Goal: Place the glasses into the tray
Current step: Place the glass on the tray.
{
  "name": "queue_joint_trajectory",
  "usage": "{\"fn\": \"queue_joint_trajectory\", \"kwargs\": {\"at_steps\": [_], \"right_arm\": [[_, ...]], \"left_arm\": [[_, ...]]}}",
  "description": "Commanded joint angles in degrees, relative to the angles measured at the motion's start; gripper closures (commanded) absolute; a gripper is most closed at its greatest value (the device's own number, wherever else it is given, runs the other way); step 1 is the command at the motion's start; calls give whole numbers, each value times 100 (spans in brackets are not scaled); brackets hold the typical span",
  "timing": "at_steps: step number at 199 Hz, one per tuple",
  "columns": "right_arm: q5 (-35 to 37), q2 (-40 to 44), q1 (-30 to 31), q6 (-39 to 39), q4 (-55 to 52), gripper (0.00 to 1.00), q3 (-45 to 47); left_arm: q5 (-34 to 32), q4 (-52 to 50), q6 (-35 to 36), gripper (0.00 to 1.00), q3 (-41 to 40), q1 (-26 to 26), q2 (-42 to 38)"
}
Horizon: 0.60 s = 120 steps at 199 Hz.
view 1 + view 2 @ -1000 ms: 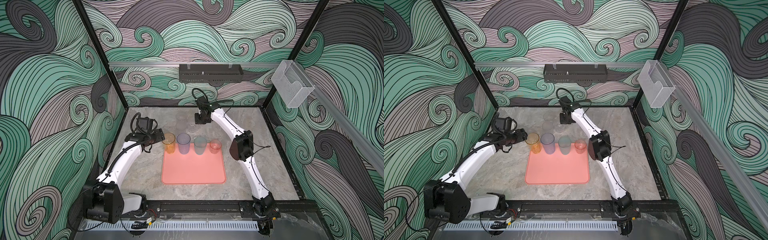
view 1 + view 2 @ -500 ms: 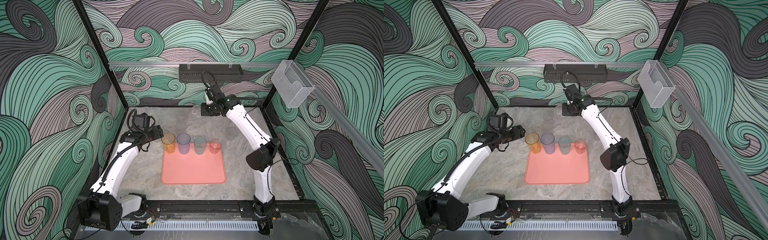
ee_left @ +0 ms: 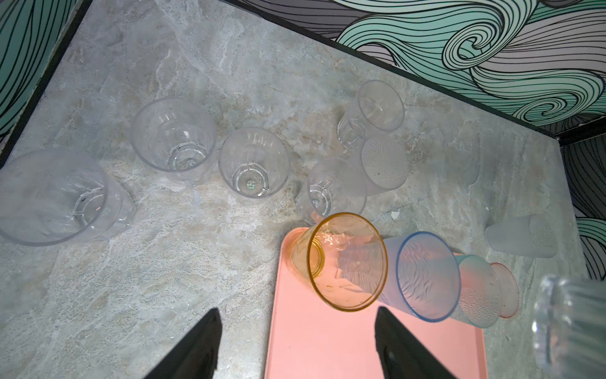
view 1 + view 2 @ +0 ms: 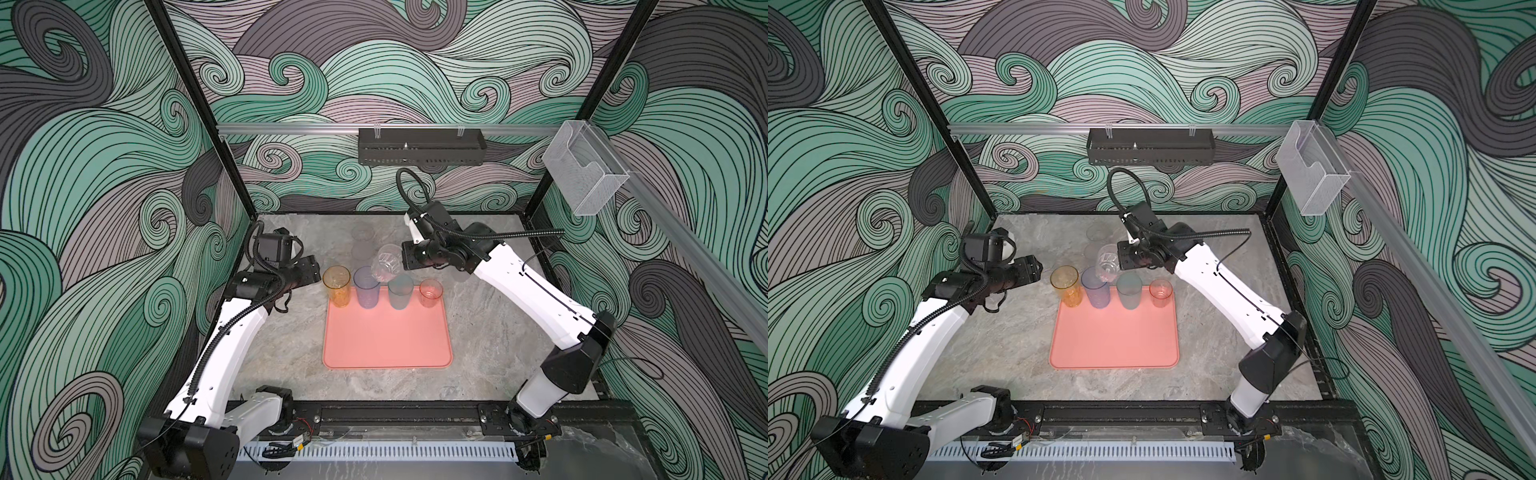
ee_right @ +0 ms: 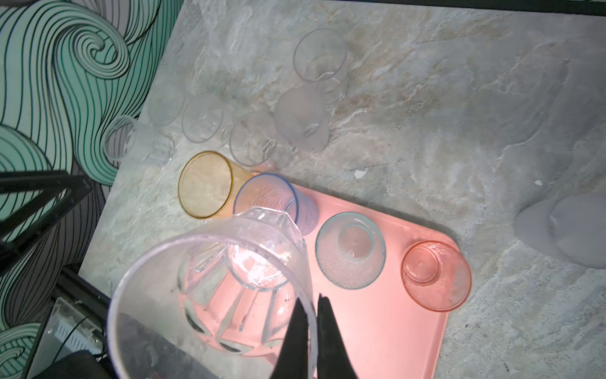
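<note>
Clear glass [image 5: 210, 295]: rim wall pinched in clamped right gripper [image 5: 311, 303], tilted above tray [image 4: 386, 336] far edge, presumably for lowering near the coloured glasses [image 4: 368, 291] lining it. Spare clear glasses [image 3: 173, 137]: standing beyond tray. Left gripper [image 3: 296, 311]: jaws apart, empty, beside tray.

A robot-lab test cell: wave-patterned walls [image 4: 374, 62] on black metal posts [image 4: 197, 95] box in a grey stone-look bench [image 4: 282, 353], two white jointed arms [image 4: 224, 345] mounted on a black rail [image 4: 395, 415] at 6 o'clock.

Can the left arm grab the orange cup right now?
Probably yes. The left gripper is open and empty, right beside the amber glass, with nothing between them. The blue-violet glass stands close on the far side.
</note>
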<state>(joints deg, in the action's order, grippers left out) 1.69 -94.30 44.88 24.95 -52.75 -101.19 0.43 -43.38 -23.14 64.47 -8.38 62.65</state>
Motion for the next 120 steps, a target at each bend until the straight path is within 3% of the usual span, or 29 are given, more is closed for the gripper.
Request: {"fn": "queue_joint_trajectory", "kwargs": {"at_steps": [1,58,120], "right_arm": [[102,359,346,150,501,100,485],[496,553,1161,306,940,100,1633],[690,117,1492,370,1305,100,2173]], "left_arm": [[51,-160,-43,24,-116,12,-156],[119,188,-308,25,-827,5,-363],[129,543,-632,25,-1599,8,-594]]}}
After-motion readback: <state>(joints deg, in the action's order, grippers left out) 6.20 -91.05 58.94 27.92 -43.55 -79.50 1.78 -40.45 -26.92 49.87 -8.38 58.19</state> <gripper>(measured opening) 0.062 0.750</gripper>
